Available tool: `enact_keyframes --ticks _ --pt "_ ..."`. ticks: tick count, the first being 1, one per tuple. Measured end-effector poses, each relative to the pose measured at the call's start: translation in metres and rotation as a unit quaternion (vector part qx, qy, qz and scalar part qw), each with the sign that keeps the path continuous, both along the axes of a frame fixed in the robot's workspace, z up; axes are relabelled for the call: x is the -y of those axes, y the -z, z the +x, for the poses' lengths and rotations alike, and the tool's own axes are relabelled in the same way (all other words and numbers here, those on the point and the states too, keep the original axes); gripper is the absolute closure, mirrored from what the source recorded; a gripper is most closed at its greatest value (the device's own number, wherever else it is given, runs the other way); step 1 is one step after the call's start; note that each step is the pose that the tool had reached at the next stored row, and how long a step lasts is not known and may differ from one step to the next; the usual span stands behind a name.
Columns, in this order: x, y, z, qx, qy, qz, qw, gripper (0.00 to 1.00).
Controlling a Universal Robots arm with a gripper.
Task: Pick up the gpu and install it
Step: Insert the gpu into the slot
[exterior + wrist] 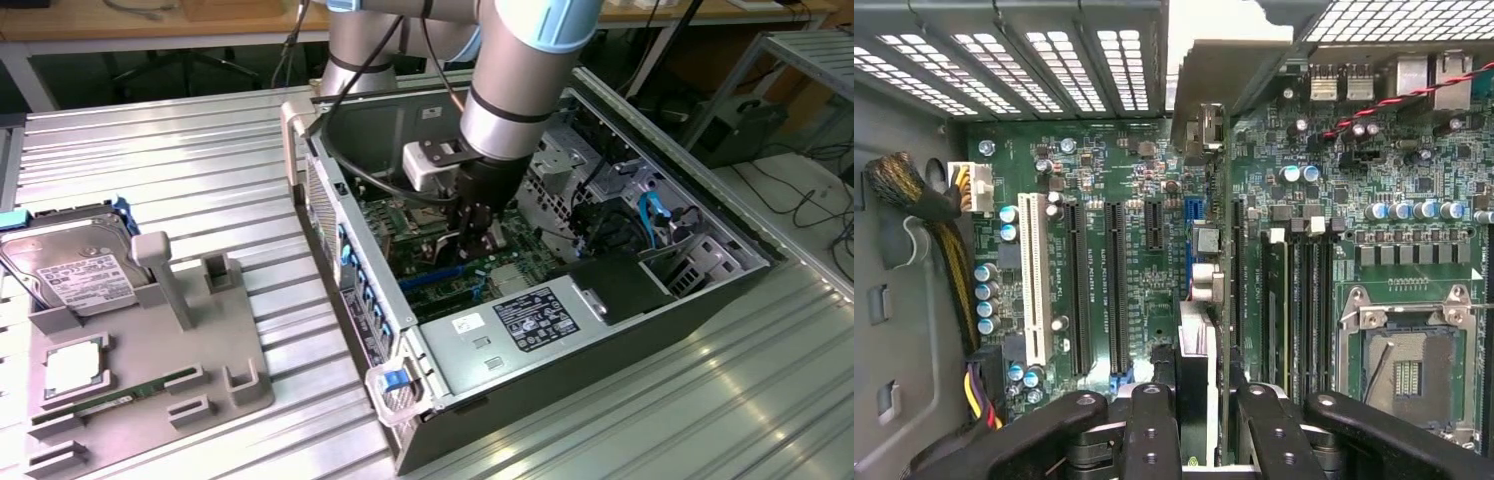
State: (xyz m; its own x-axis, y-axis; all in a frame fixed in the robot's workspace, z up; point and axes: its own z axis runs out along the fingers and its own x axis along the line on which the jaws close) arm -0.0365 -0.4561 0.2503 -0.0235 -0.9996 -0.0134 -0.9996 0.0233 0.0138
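Note:
In the wrist view my gripper [1199, 425] is shut on the gpu [1197, 350], a thin dark card seen edge-on between the two black fingers [1154, 430]. The card stands on edge over the green motherboard [1124, 160], beside the long black expansion slots [1116, 290]. Its pale metal bracket end [1204, 130] points at the case's rear slot openings. Whether the card sits in a slot I cannot tell. In the exterior view my gripper [474, 240] reaches down inside the open computer case [354, 300], over the motherboard.
Inside the case are a white slot [1034, 280], yellow-black cables [949, 250], memory slots [1304, 300], an open CPU socket [1404, 370] and the power supply [534, 320]. At the exterior view's left, a grey fixture [200, 340] carries a hard drive [74, 265] and a green memory stick [114, 400].

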Motion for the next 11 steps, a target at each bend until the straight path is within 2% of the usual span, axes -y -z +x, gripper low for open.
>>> enact_keyframes --ticks 6,9,11 --pt "0.0001 0.0013 -0.0053 0.0000 0.000 -0.0001 1.0000 0.72" --pt "0.0016 0.0032 -0.0058 0.0000 0.000 0.0000 1.0000 0.72" --pt "0.0020 0.0037 -0.0067 -0.0001 -0.001 0.0010 1.0000 0.72"
